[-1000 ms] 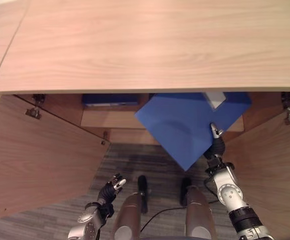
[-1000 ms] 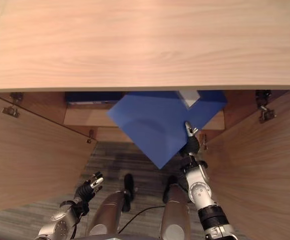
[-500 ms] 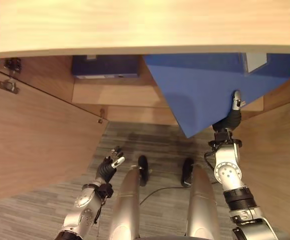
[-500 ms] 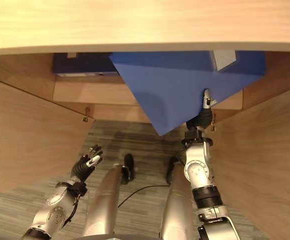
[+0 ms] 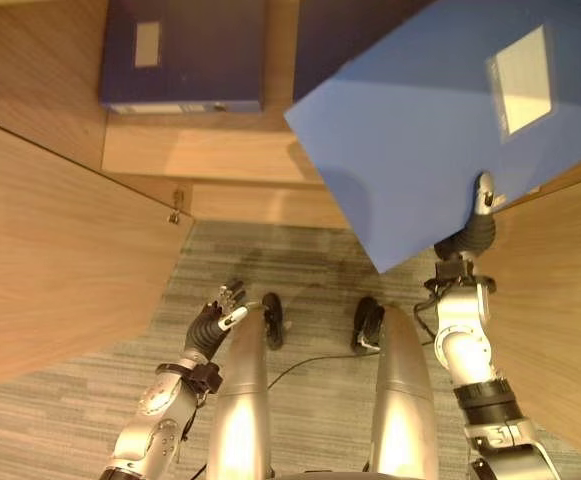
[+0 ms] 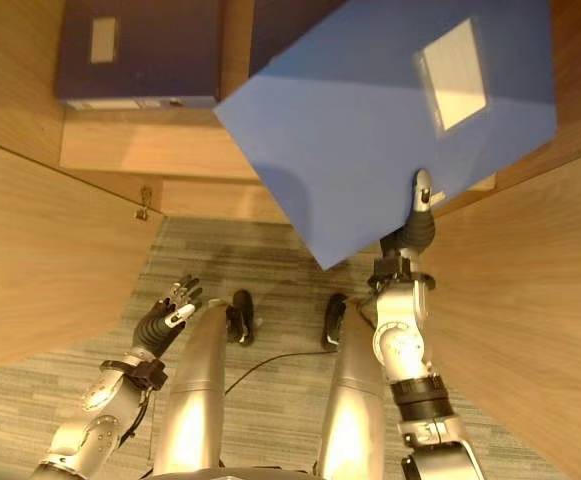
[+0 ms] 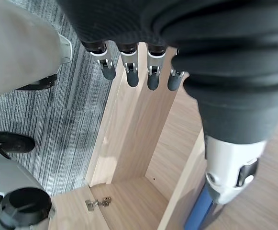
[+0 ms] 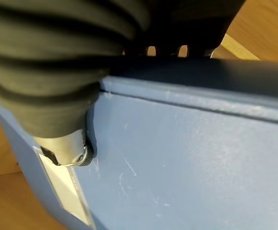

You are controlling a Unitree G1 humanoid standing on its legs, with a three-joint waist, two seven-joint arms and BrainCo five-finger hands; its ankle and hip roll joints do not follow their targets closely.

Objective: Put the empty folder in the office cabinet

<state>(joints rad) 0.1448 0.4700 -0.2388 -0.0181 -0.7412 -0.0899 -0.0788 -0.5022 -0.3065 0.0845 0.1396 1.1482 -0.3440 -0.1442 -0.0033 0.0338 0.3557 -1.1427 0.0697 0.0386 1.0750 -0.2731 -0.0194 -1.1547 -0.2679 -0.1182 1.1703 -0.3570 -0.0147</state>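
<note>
Left eye view: right robot hand [image 5: 473, 226] grips the blue folder [image 5: 420, 130] over grey carpet [image 5: 100, 400]; left robot hand [image 5: 215, 325] relaxed, empty.

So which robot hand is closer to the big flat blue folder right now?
Right. The right robot hand grips the big flat blue folder at its lower edge, thumb on its face. The left robot hand hangs open low over the grey carpet, well away.

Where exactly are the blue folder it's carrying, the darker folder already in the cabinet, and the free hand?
blue folder [image 5: 420, 150], left eye view, bare middle of its cover.
dark folder [image 5: 195, 55], left eye view, its cover.
left hand [image 5: 210, 328], left eye view, its palm.
</note>
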